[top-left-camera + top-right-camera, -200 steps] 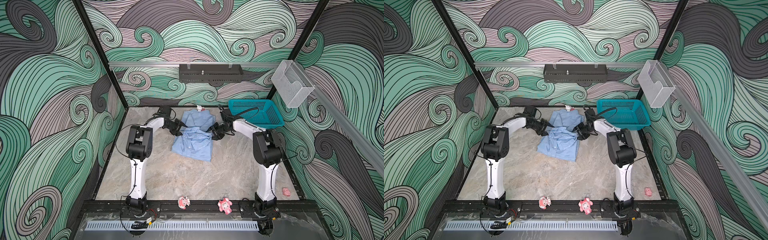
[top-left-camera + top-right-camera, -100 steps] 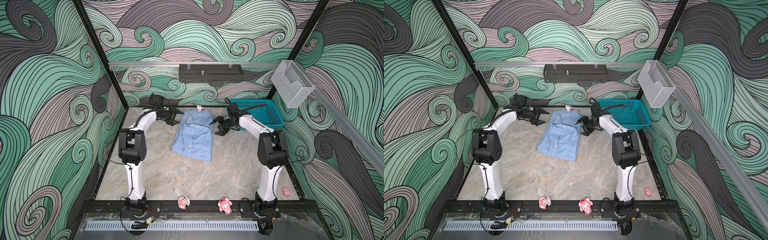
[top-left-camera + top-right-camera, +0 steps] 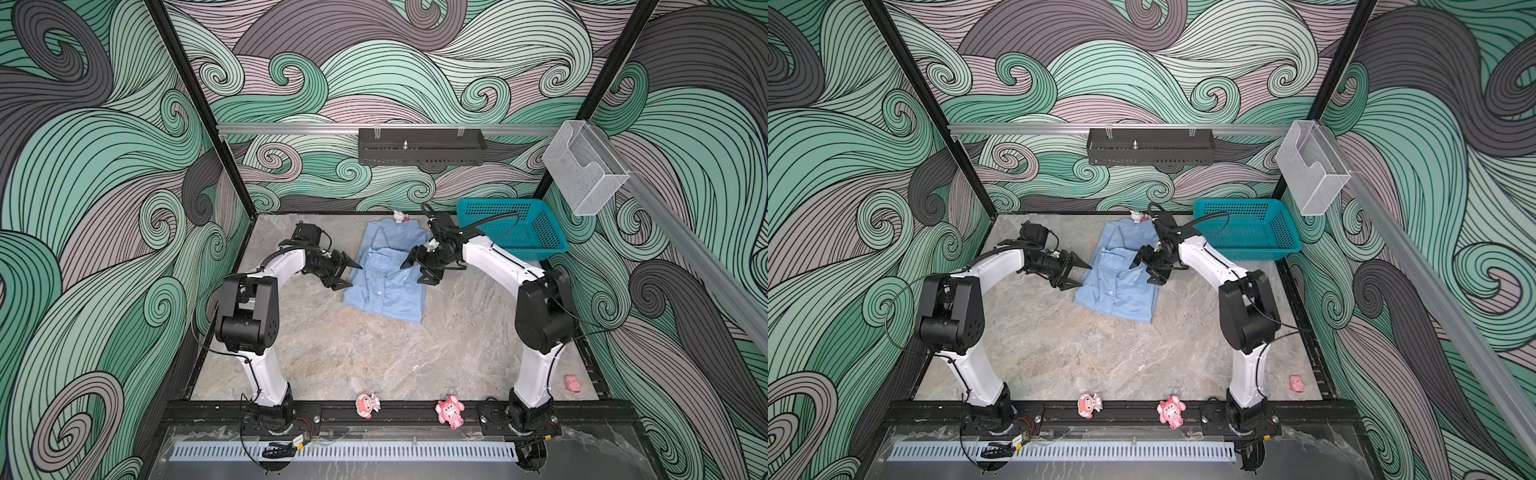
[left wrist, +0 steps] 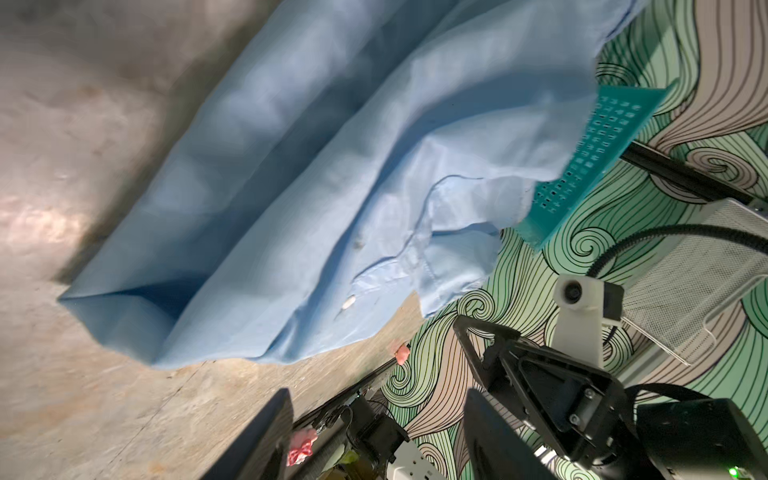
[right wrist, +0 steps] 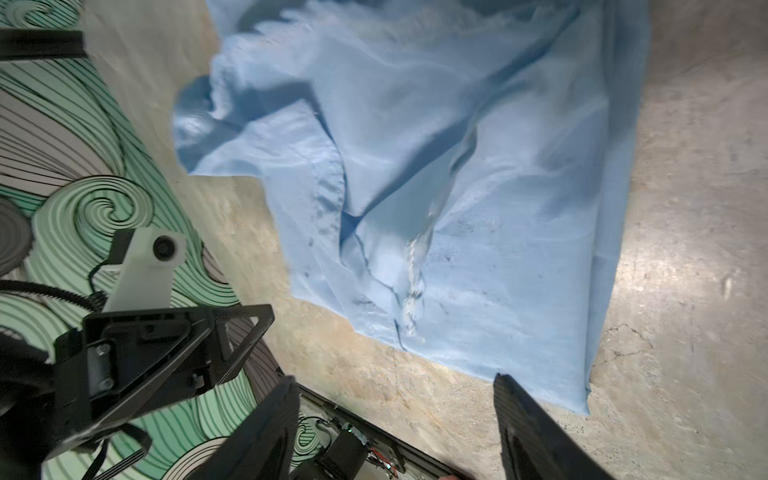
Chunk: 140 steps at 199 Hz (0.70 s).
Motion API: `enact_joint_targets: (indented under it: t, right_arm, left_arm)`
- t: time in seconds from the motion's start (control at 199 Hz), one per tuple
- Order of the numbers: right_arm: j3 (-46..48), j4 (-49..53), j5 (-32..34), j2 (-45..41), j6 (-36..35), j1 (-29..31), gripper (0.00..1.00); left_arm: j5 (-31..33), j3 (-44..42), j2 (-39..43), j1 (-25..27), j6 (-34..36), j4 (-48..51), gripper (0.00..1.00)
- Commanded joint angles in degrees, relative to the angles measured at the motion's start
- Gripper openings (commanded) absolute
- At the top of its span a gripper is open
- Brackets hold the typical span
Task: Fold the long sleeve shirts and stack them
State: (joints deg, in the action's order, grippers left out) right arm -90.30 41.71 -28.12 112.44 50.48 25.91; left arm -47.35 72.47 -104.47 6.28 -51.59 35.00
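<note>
I see one light blue shirt (image 3: 386, 286), partly folded, lying flat at the back middle of the table (image 3: 353, 357). My two grippers flank it. The left gripper (image 3: 352, 276) is just off its left edge and the right gripper (image 3: 415, 274) is over its right edge, both with fingers spread wide and nothing between them. One teal basket (image 3: 536, 249) sits back right. Three pink toys (image 3: 368, 405) sit near the front edge.

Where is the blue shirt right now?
In both top views the shirt lies mid-back on the table, between the left tool and right tool, left of the teal basket.
</note>
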Motion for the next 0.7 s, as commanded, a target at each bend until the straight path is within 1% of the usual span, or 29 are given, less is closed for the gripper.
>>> enact_joint_targets:
  t: [0.0,0.136,0.247,0.327,0.423,0.548,0.699]
  right_arm:
    - [-4.14,1.08,2.57,4.93,-0.58,0.86,0.74]
    - [-11.69,0.73,2.21,11.98,1.15,1.09,0.73]
    - [-20.40,-0.59,0.37,17.35,4.21,0.56,0.68]
    - [-26.91,-0.79,-0.26,20.49,7.30,-1.01,0.65]
    - [-32.35,-0.85,1.54,22.61,9.85,-3.48,0.65]
    - [-32.73,-0.19,2.28,22.89,10.67,-6.26,0.66]
    - [-26.69,0.03,2.19,19.06,8.42,-6.92,0.68]
  left_arm:
    - [-0.61,0.36,4.70,-1.15,1.92,0.00,0.67]
    - [-1.12,0.18,5.94,-2.04,2.66,0.98,0.67]
    - [-1.82,-0.72,6.47,-2.91,2.90,1.04,0.67]
    - [-1.78,-1.52,6.96,-3.44,3.12,1.12,0.67]
    - [-1.77,-2.05,7.11,-3.64,3.51,1.40,0.67]
    - [-1.53,-2.25,6.58,-3.65,3.96,1.54,0.67]
    - [-1.39,-2.24,5.05,-3.56,3.98,0.92,0.67]
